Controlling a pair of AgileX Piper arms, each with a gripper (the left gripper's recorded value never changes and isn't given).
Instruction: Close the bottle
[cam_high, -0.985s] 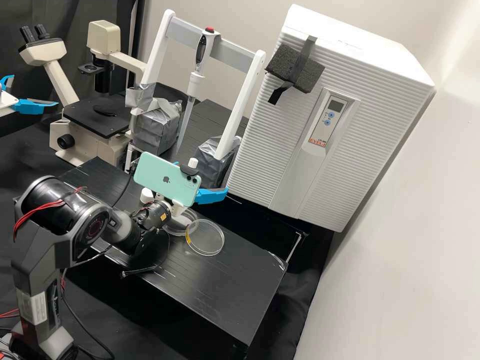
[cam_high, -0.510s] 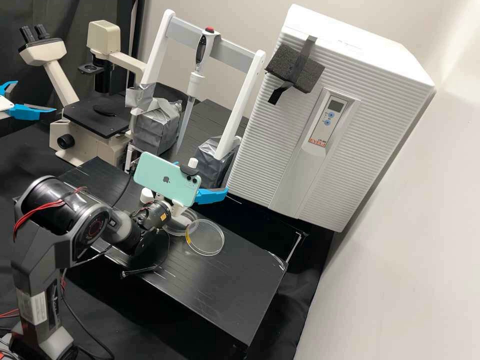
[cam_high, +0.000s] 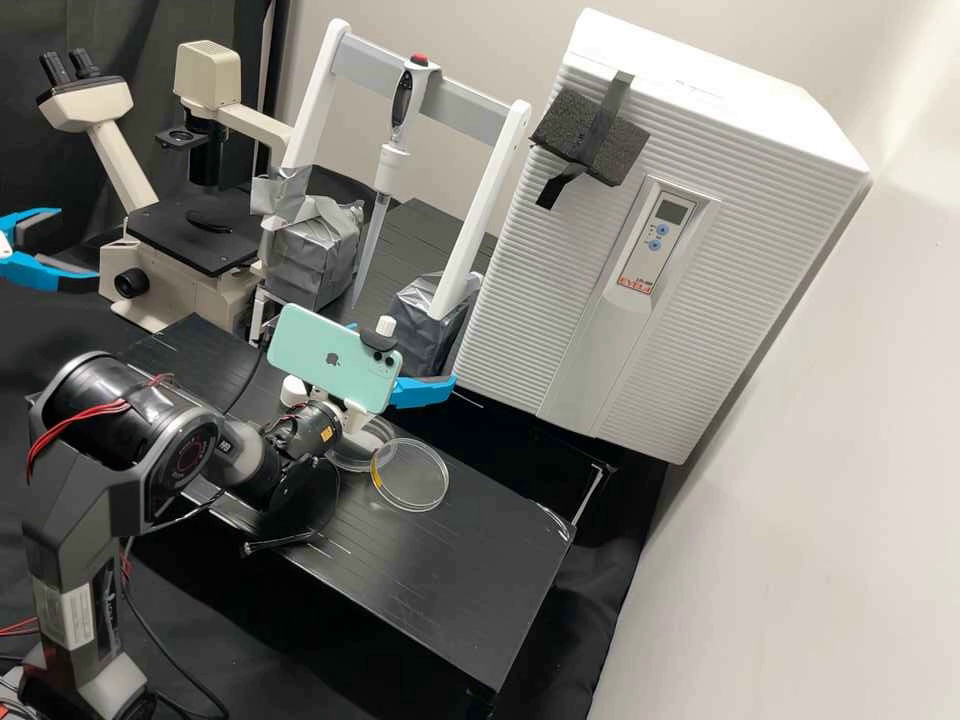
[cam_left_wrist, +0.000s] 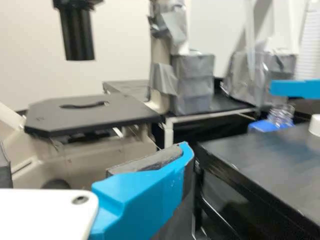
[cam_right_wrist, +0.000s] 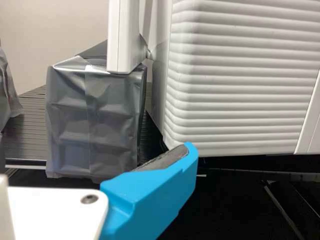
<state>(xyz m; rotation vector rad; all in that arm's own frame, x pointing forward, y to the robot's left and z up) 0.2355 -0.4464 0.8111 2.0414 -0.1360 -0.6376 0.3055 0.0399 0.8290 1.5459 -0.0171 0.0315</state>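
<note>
Black bench (cam_high: 450, 560) under white wall (cam_high: 800, 500); left tool (cam_high: 72, 250) wide, right tool (cam_high: 430, 388) wide.

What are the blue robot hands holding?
The left gripper is open and holds nothing. Nothing shows at the right gripper.
</note>
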